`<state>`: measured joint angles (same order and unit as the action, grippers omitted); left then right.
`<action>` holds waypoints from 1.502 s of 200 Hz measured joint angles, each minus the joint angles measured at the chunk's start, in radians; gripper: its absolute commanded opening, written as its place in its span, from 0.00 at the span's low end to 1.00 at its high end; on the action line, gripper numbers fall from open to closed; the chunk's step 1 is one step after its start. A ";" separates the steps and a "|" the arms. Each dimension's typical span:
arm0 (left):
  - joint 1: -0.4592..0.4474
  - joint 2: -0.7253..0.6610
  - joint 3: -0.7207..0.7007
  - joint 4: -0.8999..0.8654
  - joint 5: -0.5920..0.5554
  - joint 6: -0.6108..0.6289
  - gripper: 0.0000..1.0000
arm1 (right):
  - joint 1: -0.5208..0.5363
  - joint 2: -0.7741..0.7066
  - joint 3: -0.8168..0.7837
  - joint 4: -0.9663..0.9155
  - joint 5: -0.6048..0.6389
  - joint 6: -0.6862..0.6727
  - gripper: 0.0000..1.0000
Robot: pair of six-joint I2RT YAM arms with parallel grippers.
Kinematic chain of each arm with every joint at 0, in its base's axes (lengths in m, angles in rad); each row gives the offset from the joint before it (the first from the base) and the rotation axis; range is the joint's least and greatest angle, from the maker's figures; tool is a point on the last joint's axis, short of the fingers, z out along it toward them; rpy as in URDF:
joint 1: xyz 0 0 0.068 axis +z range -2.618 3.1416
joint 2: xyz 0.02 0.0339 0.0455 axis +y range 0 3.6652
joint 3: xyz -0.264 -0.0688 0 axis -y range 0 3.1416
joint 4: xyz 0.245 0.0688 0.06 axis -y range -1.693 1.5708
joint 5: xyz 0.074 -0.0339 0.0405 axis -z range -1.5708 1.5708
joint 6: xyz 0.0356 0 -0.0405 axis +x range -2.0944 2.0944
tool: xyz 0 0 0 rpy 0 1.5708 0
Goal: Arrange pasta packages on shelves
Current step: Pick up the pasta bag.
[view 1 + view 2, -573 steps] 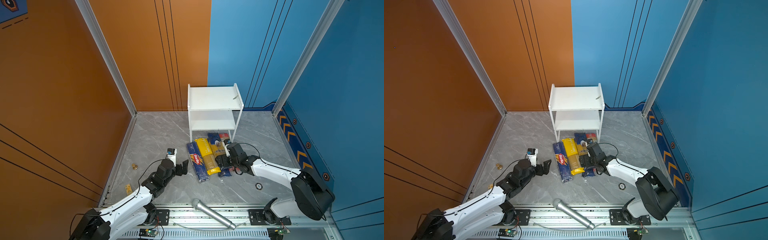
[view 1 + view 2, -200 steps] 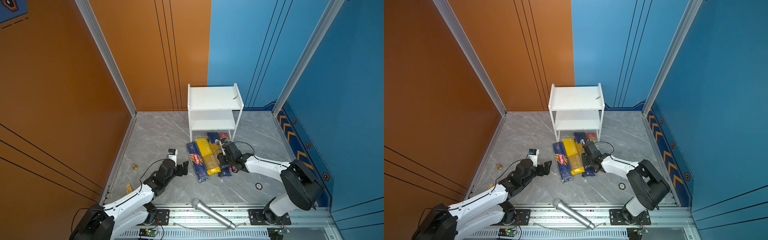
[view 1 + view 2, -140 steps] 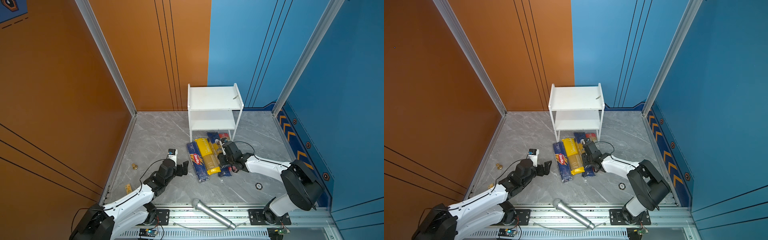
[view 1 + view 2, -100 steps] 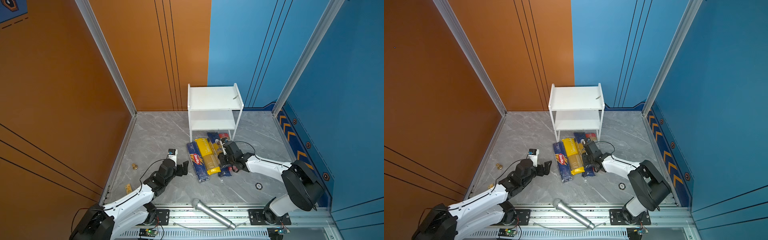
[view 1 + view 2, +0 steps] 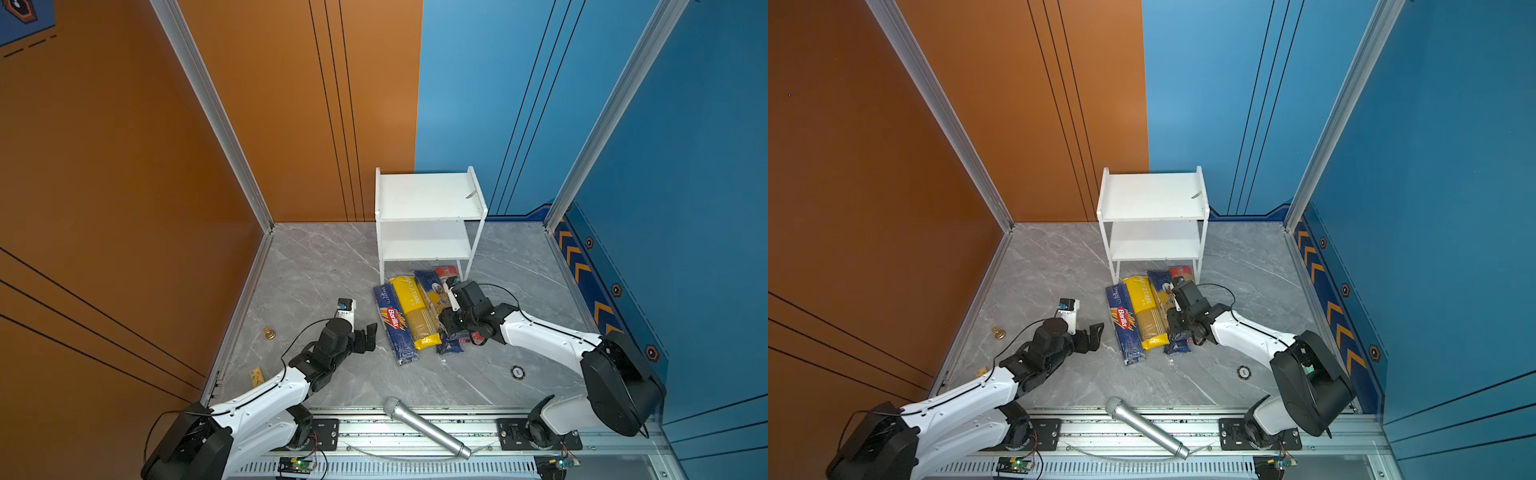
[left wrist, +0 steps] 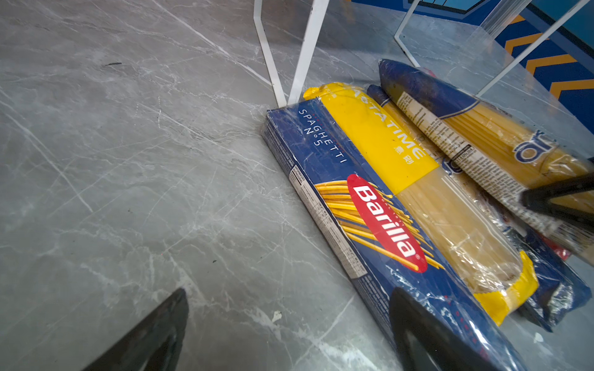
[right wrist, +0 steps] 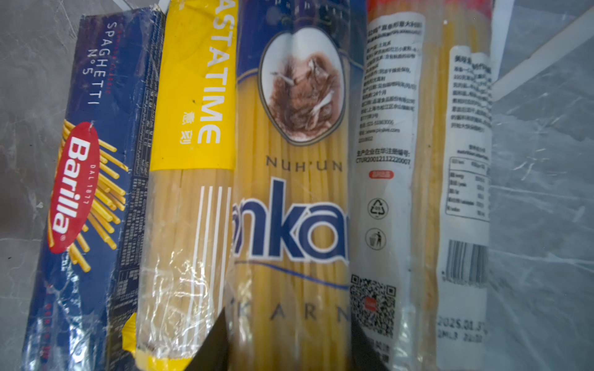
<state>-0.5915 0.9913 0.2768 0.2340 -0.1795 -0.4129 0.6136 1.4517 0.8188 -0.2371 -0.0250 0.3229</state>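
Several pasta packages lie side by side on the grey floor in front of the white shelves (image 5: 428,199). Both boards are bare. From the left lie the dark blue Barilla bag (image 5: 395,328), the yellow bag (image 5: 415,311), a blue-and-yellow ankara bag (image 7: 289,192) and the red-and-clear bag (image 7: 427,160). A second ankara bag (image 6: 559,289) lies partly under them. My right gripper (image 7: 287,313) is shut on the top ankara bag, a finger against each long side. My left gripper (image 6: 289,292) is open, low beside the Barilla bag's near end, with both fingers over the floor to the left of it.
A silver microphone (image 5: 424,428) lies across the front rail. A small brass piece (image 5: 269,333) and a yellow tag (image 5: 257,377) sit near the left wall. A black disc (image 5: 516,372) lies on the floor under the right arm. The shelf's thin legs (image 6: 299,51) stand just behind the bags.
My right gripper has stayed over the bags and its jaws have narrowed onto the ankara bag. The left arm has stayed almost still.
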 measured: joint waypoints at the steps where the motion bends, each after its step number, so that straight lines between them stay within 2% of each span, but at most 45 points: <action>1: 0.000 0.000 0.000 0.000 0.000 0.000 0.98 | 0.000 -0.001 0.004 -0.007 -0.001 0.000 0.00; 105: 0.000 0.021 0.021 0.001 0.000 0.004 0.98 | -0.016 -0.223 0.229 -0.503 -0.097 0.065 0.00; 145: 0.000 0.039 0.025 0.002 0.000 0.003 0.98 | -0.066 -0.324 0.344 -0.650 -0.174 0.101 0.00; 194: 0.000 0.056 0.029 0.004 0.005 0.003 0.98 | -0.073 -0.370 0.507 -0.821 -0.277 0.124 0.00; 256: -0.001 0.069 0.040 0.008 0.008 0.003 0.98 | -0.074 -0.362 0.760 -0.871 -0.313 0.163 0.00; 300: -0.003 0.070 0.040 0.009 0.011 0.004 0.98 | -0.073 -0.246 0.903 -0.833 -0.309 0.187 0.00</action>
<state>-0.5949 1.0615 0.3168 0.2428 -0.1684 -0.4088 0.5404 1.2053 1.7214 -1.0698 -0.3336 0.5102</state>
